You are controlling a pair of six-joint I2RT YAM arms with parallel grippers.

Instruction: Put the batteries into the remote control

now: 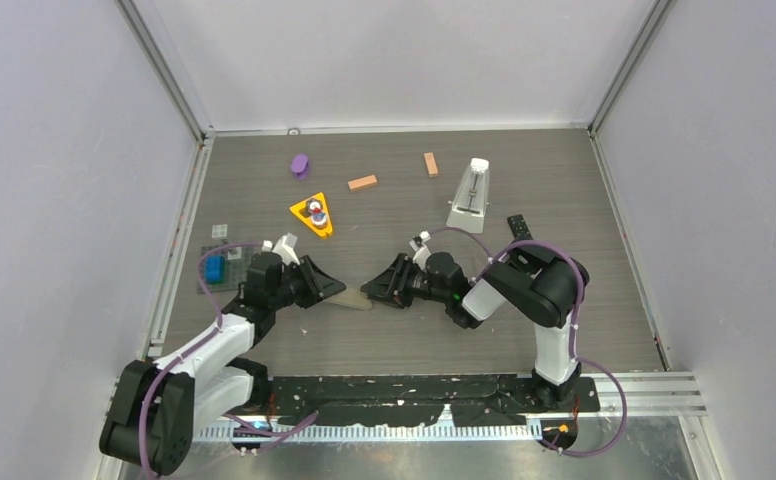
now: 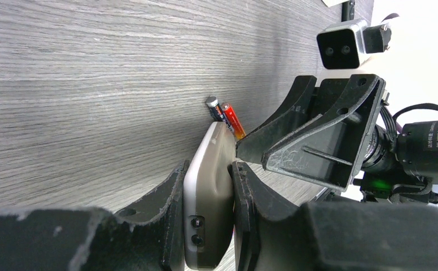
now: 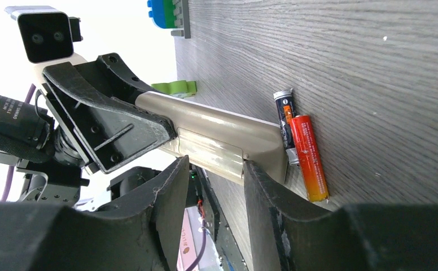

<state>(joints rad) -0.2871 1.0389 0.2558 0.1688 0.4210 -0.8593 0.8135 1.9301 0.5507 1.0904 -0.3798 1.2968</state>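
Observation:
A beige remote control is clamped by its front and back faces between the fingers of my left gripper, resting tilted on the table; it also shows in the top view. Two batteries lie side by side on the table, touching the remote's far end: a dark one and a red-orange one. In the right wrist view the dark battery and the red-orange battery lie just beyond the remote. My right gripper is open and empty, its fingertips at the remote's end, facing my left gripper.
A white metronome-shaped object, a black remote, two orange-brown blocks, a purple piece and a yellow triangle toy sit farther back. A blue brick on a grey plate lies at the left.

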